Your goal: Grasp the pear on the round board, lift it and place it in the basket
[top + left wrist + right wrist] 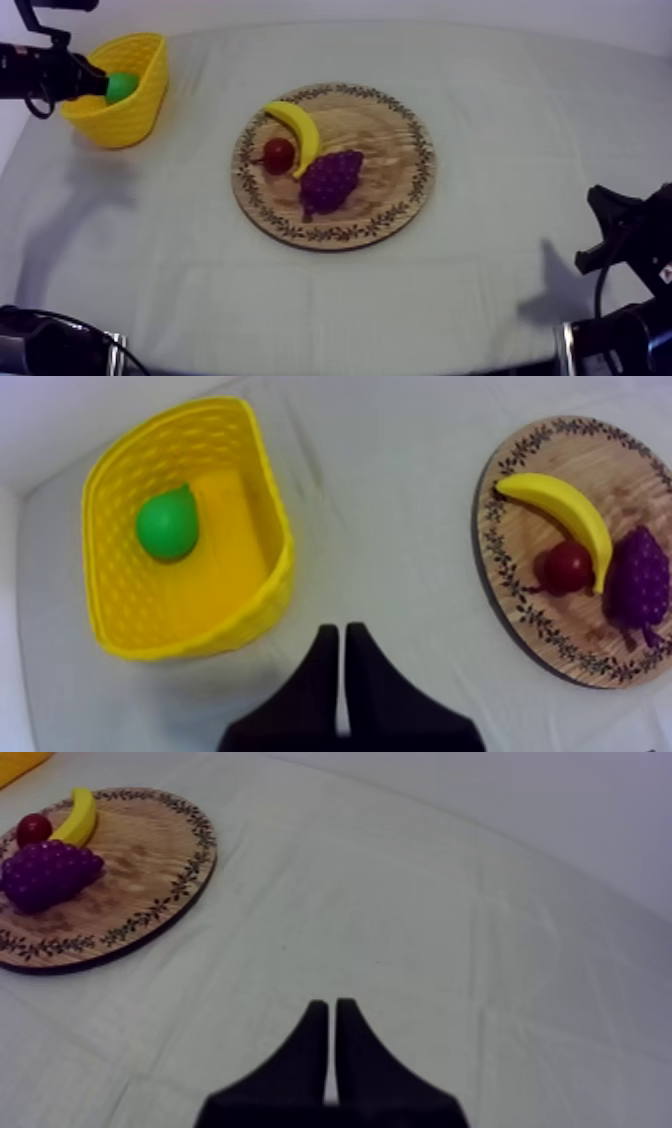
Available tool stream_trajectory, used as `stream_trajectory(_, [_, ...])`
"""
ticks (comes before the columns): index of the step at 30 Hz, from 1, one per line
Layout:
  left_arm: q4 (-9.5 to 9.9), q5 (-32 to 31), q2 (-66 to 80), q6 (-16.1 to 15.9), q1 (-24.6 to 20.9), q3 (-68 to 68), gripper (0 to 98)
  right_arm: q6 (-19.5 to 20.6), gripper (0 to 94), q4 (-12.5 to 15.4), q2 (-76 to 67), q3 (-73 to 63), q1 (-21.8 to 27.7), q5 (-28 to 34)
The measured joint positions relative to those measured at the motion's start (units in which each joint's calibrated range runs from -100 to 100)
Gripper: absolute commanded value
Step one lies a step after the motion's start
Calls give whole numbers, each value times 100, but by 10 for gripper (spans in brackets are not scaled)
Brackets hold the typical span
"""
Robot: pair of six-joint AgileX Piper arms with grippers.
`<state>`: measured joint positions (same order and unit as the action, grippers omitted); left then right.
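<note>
Left gripper (341, 634) is hovering beside the yellow basket (272, 516) at far left, fingers closed together, holding nothing; the pear (167, 524) is lying inside. Risk: arm clipping the rim, tipping the basket.

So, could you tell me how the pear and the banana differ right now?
Colour: the pear is green, the banana yellow. Shape: the pear is rounded, the banana long and curved. Place: the pear lies in the yellow basket, the banana on the wooden board. Both are toy fruit.
</note>
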<state>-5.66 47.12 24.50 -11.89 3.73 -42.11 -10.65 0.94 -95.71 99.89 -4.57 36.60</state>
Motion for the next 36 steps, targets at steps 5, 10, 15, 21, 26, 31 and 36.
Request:
stream_trajectory(5, [-11,-346,480,-220,96,-732,0,0,4,0,0,0,0,0])
stream_trajectory(10, [-72,-566,1040,-546,69,-1448,0,0,4,0,0,0,0,0])
stream_trajectory(15, [-195,-914,1614,-902,38,-2147,0,-6,4,0,0,0,0,0])
stream_trajectory(21, [-429,-1322,2428,-1356,9,-3023,0,-3,4,0,0,0,0,0])
stream_trajectory(26, [-629,-1392,3208,-1658,-57,-3691,0,-3,4,0,0,0,0,0])
stream_trajectory(31, [-808,-1355,4088,-1843,-126,-4354,0,2,4,0,0,0,0,0])
stream_trajectory(36, [-885,-1242,5019,-1771,-192,-4907,0,2,4,0,0,0,0,0])
